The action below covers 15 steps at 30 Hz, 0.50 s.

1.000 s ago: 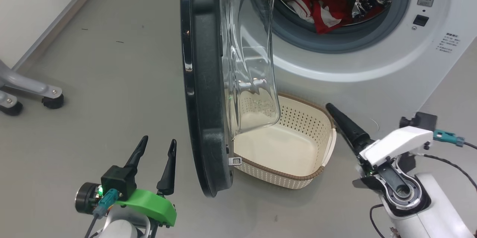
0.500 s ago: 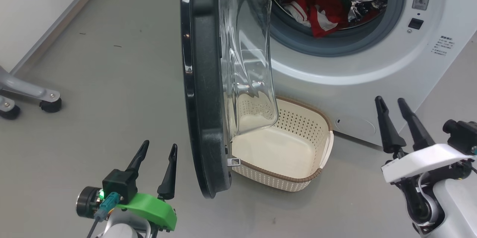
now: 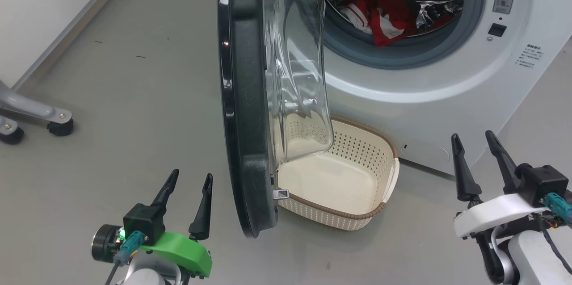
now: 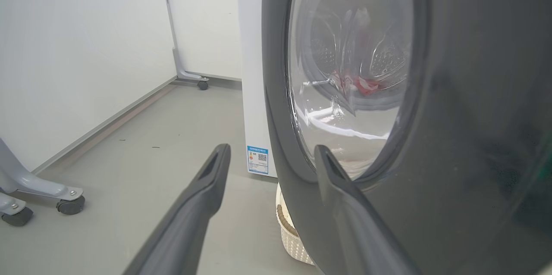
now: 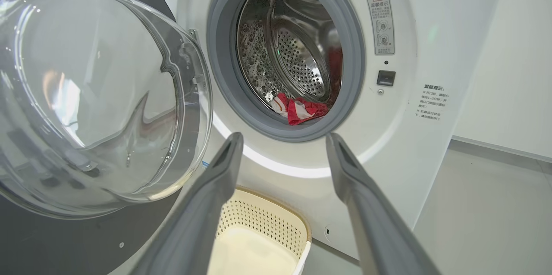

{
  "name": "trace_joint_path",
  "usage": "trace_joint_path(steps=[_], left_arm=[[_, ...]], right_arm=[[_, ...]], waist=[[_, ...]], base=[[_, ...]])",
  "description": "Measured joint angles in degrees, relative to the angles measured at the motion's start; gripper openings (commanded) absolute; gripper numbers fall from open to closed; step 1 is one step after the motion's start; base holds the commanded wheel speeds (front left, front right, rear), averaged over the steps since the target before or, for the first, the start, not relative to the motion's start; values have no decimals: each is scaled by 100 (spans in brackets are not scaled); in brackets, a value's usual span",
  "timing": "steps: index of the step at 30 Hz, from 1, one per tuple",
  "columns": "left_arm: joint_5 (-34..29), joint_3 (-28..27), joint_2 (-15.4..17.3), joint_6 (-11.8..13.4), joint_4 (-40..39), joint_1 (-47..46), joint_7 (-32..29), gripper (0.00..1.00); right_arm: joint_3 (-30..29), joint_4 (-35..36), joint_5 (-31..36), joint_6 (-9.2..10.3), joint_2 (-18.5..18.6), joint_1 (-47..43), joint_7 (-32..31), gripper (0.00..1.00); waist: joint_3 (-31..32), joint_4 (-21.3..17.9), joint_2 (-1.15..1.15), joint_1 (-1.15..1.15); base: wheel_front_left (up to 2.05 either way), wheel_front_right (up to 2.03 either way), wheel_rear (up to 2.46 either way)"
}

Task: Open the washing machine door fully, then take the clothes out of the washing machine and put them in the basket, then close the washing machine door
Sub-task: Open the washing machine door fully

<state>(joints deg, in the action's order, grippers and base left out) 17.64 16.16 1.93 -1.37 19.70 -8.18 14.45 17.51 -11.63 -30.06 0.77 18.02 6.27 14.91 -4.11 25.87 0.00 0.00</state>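
- Right now the washing machine door [image 3: 243, 97] stands edge-on to us, roughly square to the front of the washing machine [image 3: 424, 97]. We judge it open, though perhaps not fully.
- Beyond the door, the clothes [image 3: 384, 17] lie bunched low in the drum [image 5: 297, 51] at its front lip, with no clear long axis.
- Our right gripper [image 3: 472, 135] is on the door's inner side, spread wide and empty. It points up toward the clothes, so it looks the nearer arm.
- Our left gripper [image 3: 191, 173] is on the door's outer side, also wide and empty, with the door blocking its way.
- Under the door's glass bowl [image 3: 297, 75] sits the empty basket [image 3: 362, 148]. A reach should keep off the door's inner edge, where room is tight.
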Motion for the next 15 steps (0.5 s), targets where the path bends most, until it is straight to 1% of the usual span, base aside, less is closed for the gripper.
trace_joint_path(steps=[3, 6, 15], left_arm=[[0, -1, 0, 0, 1, 1, 0, 100], [0, 1, 0, 1, 1, 1, 0, 100], [0, 1, 0, 7, 0, 1, 0, 100]], right_arm=[[-141, 121, 201, 121, -207, -12, -1, 100], [-212, 154, 311, 182, -324, -93, -1, 100], [-363, 177, 591, 191, -647, -376, -3, 100]], waist=[[-11, -6, 0, 0], [-22, -14, 0, 0], [-31, -15, 0, 0]], base=[[0, 0, 0], [0, 0, 0], [0, 0, 0]])
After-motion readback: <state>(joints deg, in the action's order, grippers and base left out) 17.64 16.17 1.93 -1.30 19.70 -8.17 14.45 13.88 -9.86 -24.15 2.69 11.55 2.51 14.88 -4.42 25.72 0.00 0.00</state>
